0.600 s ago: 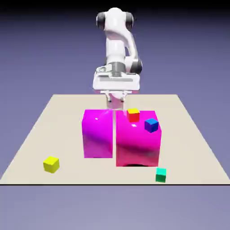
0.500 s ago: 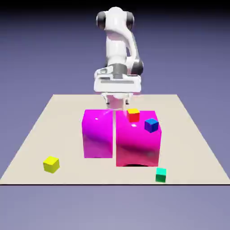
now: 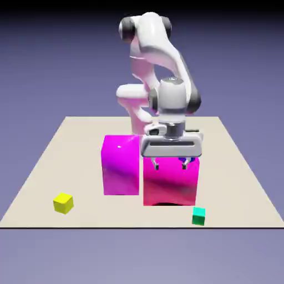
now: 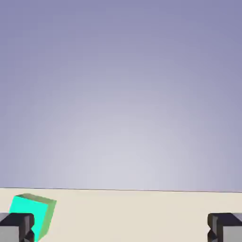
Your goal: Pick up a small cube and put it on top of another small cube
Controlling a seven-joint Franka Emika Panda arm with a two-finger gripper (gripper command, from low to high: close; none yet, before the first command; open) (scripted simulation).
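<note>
Beige table (image 3: 50, 166) before a violet backdrop. Gripper (image 3: 170, 165), jaws spread wide and empty, hangs over the magenta blocks (image 3: 166, 186). Below and ahead of it lies the teal cube (image 3: 198, 216), ungrasped; the yellow cube (image 3: 63, 203) sits well apart. Judged stage: approach only; grasp, carry and stacking remain.

Both rendered views are evenly and softly lit, sharp throughout, with glossy highlights seen on the magenta blocks (image 3: 166, 180) and a darkened upper backdrop.
</note>
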